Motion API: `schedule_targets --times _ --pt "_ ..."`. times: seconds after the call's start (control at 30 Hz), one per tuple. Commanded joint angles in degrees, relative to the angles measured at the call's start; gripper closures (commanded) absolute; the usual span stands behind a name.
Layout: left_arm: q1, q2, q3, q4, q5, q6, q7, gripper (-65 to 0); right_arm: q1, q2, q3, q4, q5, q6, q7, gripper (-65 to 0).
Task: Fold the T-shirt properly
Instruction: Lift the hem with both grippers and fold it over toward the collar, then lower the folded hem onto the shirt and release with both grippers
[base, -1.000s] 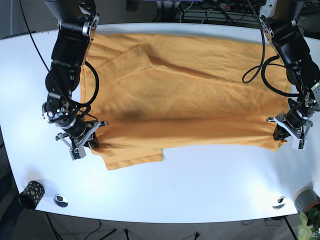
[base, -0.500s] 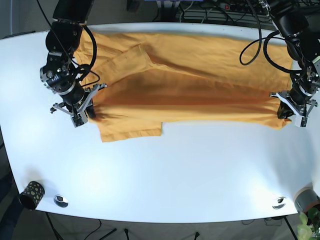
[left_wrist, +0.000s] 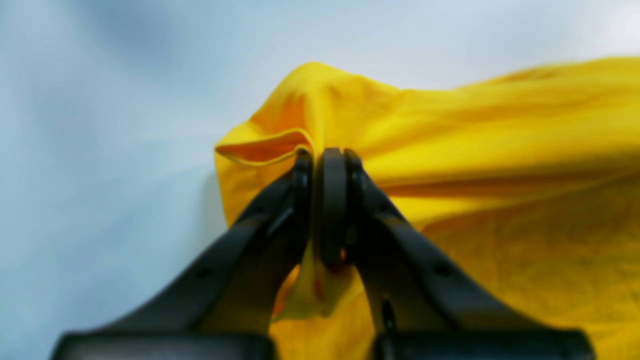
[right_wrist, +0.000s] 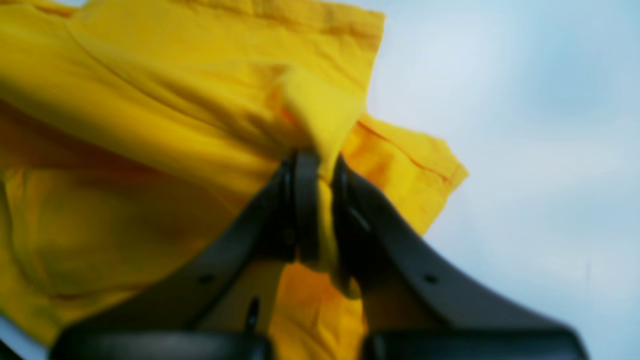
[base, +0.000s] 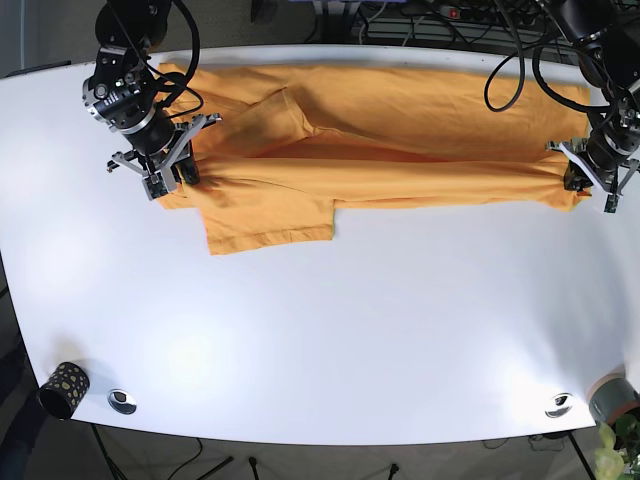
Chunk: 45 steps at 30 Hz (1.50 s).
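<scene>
The orange T-shirt (base: 380, 130) lies across the far half of the white table (base: 330, 330), its near hem folded back over the body. In the base view my right gripper (base: 172, 178) is at the shirt's left end, shut on the cloth near the sleeve (base: 265, 220). My left gripper (base: 590, 188) is shut on the right end of the fold. The left wrist view shows the left gripper (left_wrist: 322, 165) pinching a bunched edge of the T-shirt (left_wrist: 500, 150). In the right wrist view the right gripper (right_wrist: 320, 170) pinches the T-shirt (right_wrist: 150, 125).
A dark patterned cup (base: 62, 388) stands at the near left corner beside a round metal fitting (base: 122, 401). Another fitting (base: 558, 405) and a grey pot with a plant (base: 612, 400) sit at the near right corner. Cables hang behind the far edge.
Both grippers have carried the shirt's near edge toward the far side of the table, folding it over the body. The fold line now lies much farther back.
</scene>
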Motion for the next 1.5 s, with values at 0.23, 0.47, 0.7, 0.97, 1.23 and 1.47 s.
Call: schedule_targets --times 0.23,0.47,0.7,0.97,1.23,1.47 --pt "3.97 -3.60 1.04 0.57 0.02 0.32 -0.52 -21.1 -2.44 0.56 0.37 -2.66 1.35 -0.83 1.07 -14.1" --pt "4.58 -3.60 -0.02 0.92 -0.33 0.32 -0.52 -53.3 -2.88 -0.06 1.16 -1.16 1.43 -0.57 1.16 -48.2" --pt "4.58 -3.60 -0.28 5.93 -4.20 0.32 -0.43 -51.2 -1.12 -3.93 3.88 2.36 1.52 -0.39 1.07 -49.0" --pt "4.58 -3.34 3.85 5.23 -3.76 0.32 -0.43 -51.1 8.29 -3.93 2.30 -2.30 0.91 -0.48 -2.45 -49.0" --pt "4.76 -3.16 4.82 0.65 5.03 0.32 -0.78 -51.0 18.75 -2.78 0.72 -13.38 0.82 -0.48 -5.61 -49.0" --pt "4.76 -3.34 4.82 -1.19 5.30 0.32 -0.87 -51.0 24.55 -1.02 -2.80 -24.55 0.82 -0.48 -5.26 -48.8"
